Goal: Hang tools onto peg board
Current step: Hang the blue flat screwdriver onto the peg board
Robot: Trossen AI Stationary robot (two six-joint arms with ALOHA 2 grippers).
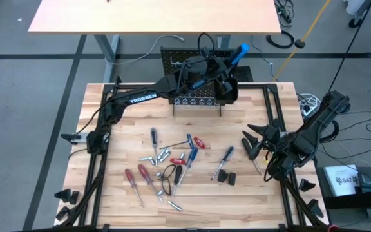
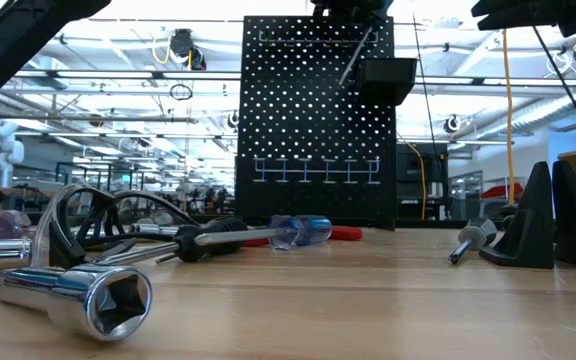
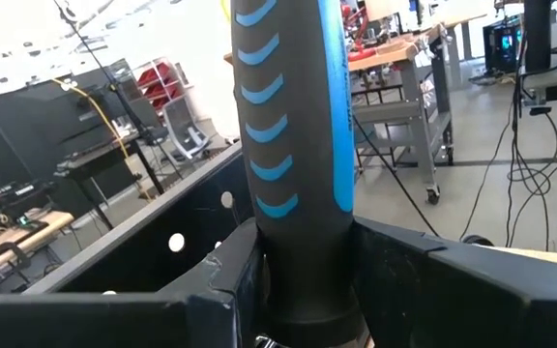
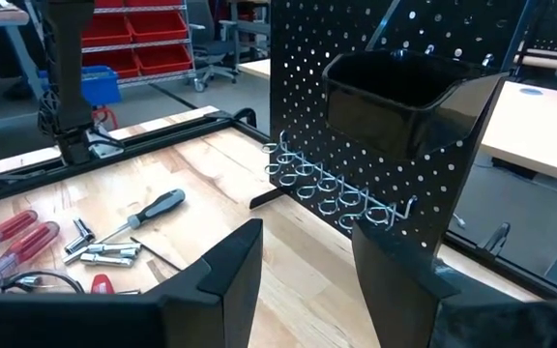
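The left end effector (image 1: 227, 67) reaches over the top edge of the peg board (image 2: 318, 120), at the far edge of the tabletop (image 1: 127, 122), and grasps a blue-and-black-handled screwdriver (image 1: 237, 55) by the lower part of its handle. In the left wrist view the handle (image 3: 293, 145) rises between the two dark fingers (image 3: 211, 290), which press against it on both sides. From table height the screwdriver's shaft (image 2: 356, 55) slants down in front of the board, just beside the black box bin (image 2: 386, 80) fixed to its upper part. A row of silver hooks (image 2: 318, 170) runs across the board lower down.

The right end effector (image 1: 256, 143) waits well above the right side of the tabletop, its fingers (image 4: 230, 266) parted and holding nothing, pointed towards the board.

The other tools lie loose on the middle of the tabletop: red-handled screwdrivers (image 1: 140, 177), a black-handled screwdriver (image 1: 227, 154), small red tools (image 1: 195, 142), sockets and metal bits (image 1: 160, 156). Two small black wedge blocks (image 1: 225, 176) sit near the black-handled screwdriver.
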